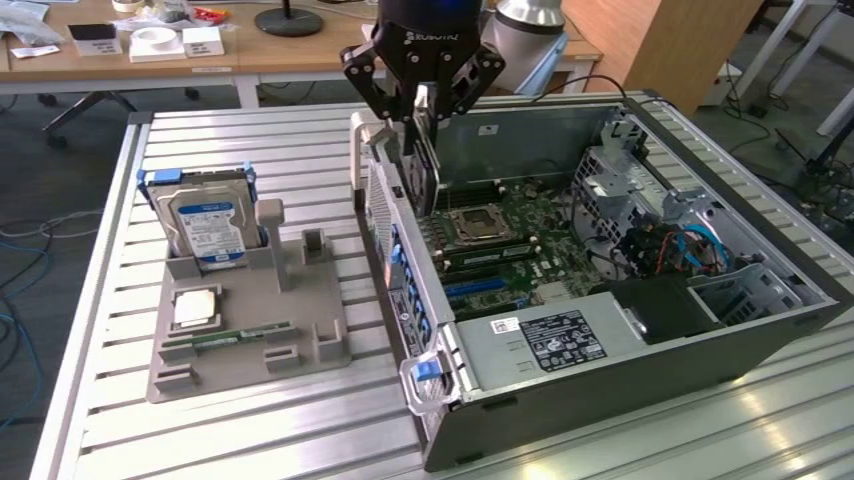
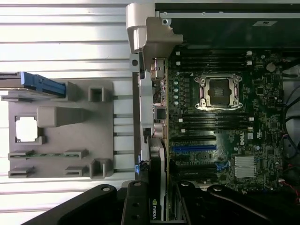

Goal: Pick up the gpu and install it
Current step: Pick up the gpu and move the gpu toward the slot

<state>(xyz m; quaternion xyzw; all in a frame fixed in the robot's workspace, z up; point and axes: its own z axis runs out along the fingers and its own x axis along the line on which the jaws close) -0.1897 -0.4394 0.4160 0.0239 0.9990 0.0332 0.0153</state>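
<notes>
**Card held above the case, not seated yet**

On the exterior view's left, the grey holder (image 1: 307,305) on the tabletop (image 1: 267,150) carries three things. A hard drive (image 1: 207,225) stands upright in its slot, a processor chip (image 1: 195,308) lies flat in a square pocket, and a green RAM stick (image 1: 240,335) lies in a narrow groove.

In the middle I see my pincer (image 1: 423,110) pinching the gpu (image 1: 424,170) by its upper edge. The card hangs on edge just above the rear wall of the computer case (image 1: 641,380). I judge that the pick-up is done and the install step is in hand.

In the wrist view the card is near the blue slot (image 2: 194,149), but I think it is not in it. The seating calls for the lower edge to lie exactly along the slot, with the bracket against the rear wall, then a straight push.

To the right, the open case holds the motherboard (image 1: 534,225) with a bare processor socket (image 1: 478,222). It also holds a power supply (image 1: 561,340) and a drive cage (image 1: 621,200) with cables.
</notes>
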